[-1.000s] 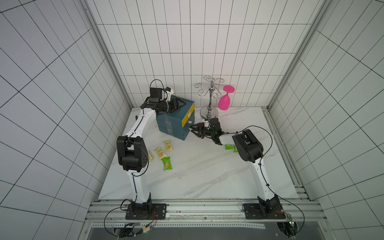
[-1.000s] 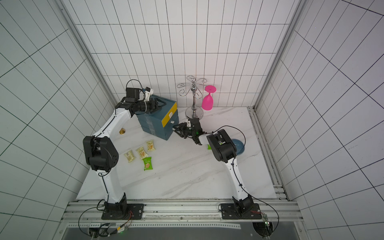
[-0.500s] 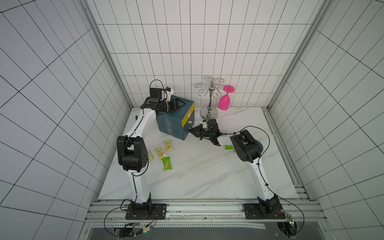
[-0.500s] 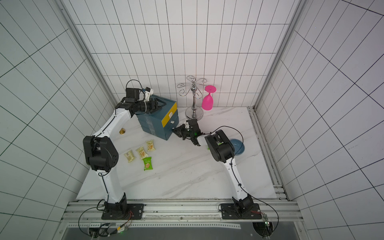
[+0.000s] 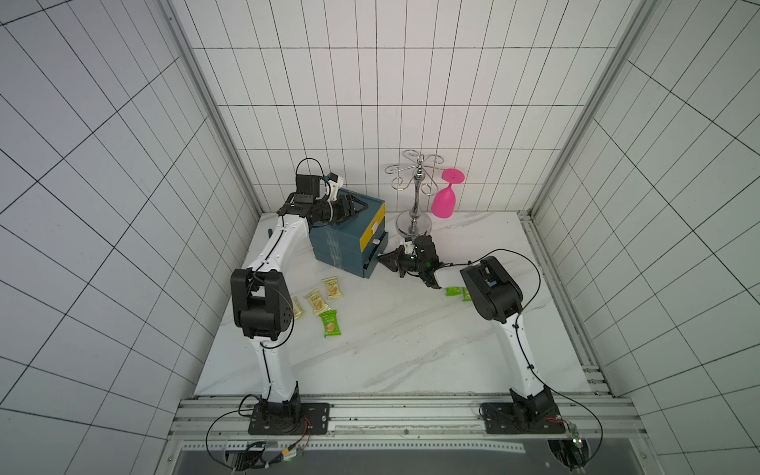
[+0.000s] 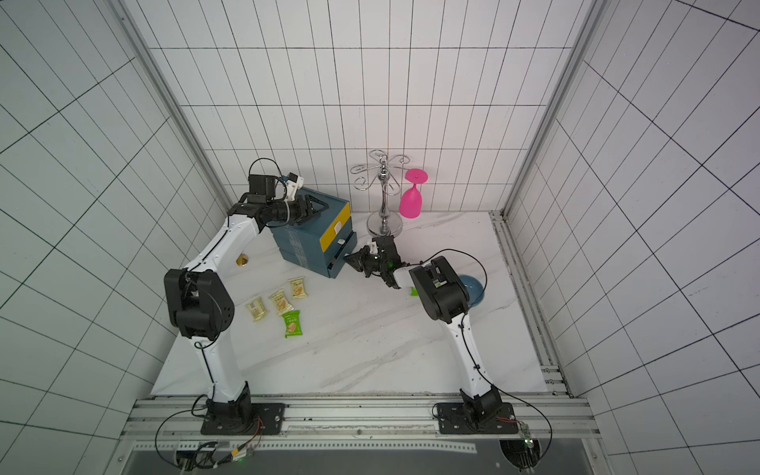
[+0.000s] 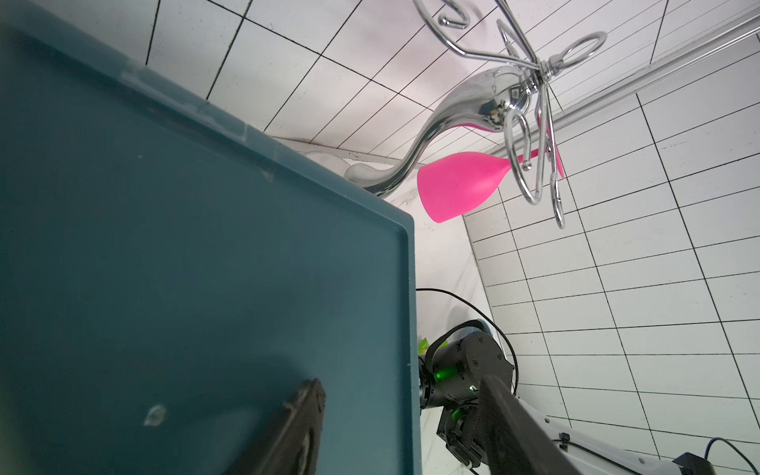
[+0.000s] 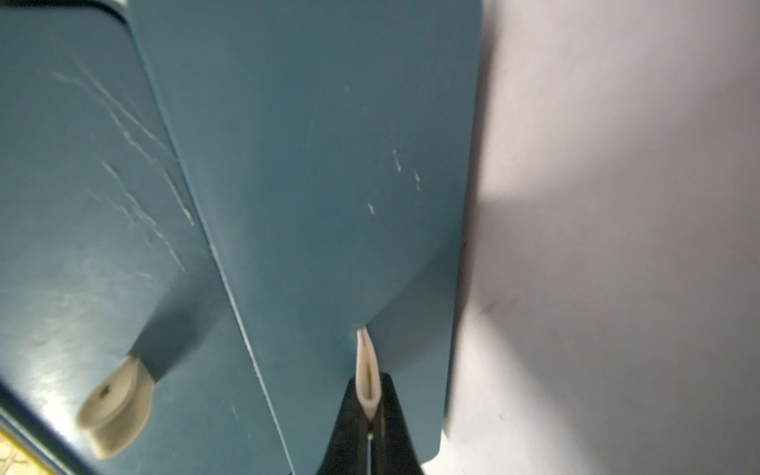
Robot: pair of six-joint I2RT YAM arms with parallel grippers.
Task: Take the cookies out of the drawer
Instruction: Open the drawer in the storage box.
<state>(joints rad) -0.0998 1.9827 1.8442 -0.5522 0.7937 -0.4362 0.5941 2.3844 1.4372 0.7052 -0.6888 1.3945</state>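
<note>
Right wrist view: right claw clamped on cream tab of bottom drawer — drawer seen standing slightly proud of one above. Left claw held over box, jaws apart, nothing gripped. Cookies — three yellow, one green — laid on desk near left arm. Green packets partly hidden behind right arm.

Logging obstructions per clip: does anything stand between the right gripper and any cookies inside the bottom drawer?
Yes: the teal front panel of the bottom drawer itself. The right gripper is shut on its cream pull tab, but the drawer is at most barely out, so its inside is hidden and no packet shows there.
</note>
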